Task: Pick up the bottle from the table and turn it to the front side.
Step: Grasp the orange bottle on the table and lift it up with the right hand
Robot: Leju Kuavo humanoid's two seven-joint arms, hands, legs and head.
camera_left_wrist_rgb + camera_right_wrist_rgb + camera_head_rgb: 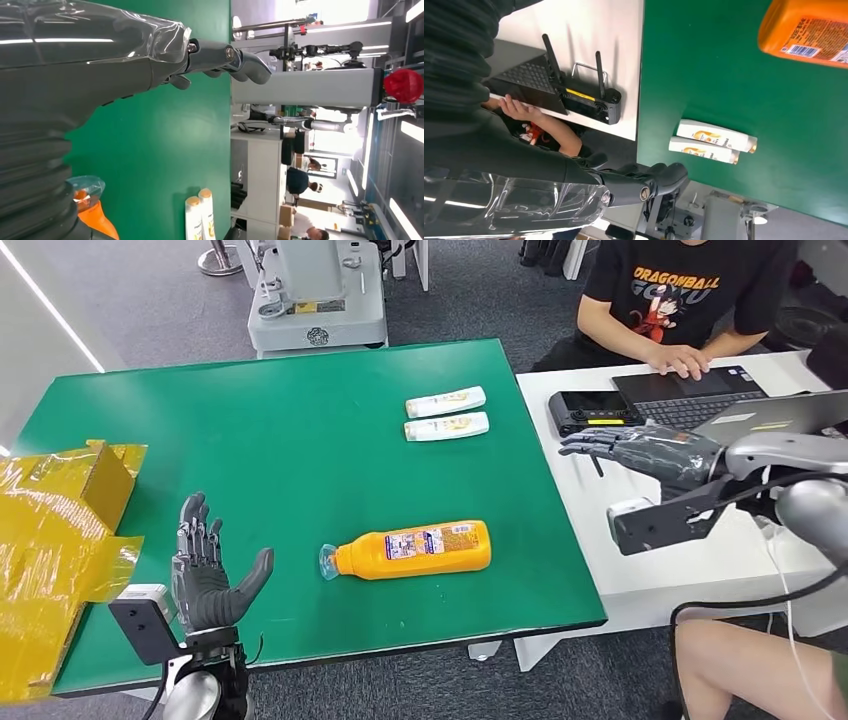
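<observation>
We are holding our left hand (205,575) upright and wide open at the near edge of the green table (300,420), palm facing the bottle (412,549), likely readying a side grasp. The bottle is lying on its side, cap toward that hand, label up. Our right hand (640,448) is hovering flat over the white desk (690,560), fingers extended, holding nothing.

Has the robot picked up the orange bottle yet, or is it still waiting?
Nothing is done yet. The orange bottle lies on its side on the green table, touched by no hand. The left robot hand is open and raised near the table's front edge, beside the bottle's cap end. The right robot hand is open over the white desk. Grabbing, lifting and turning are all left.
</observation>
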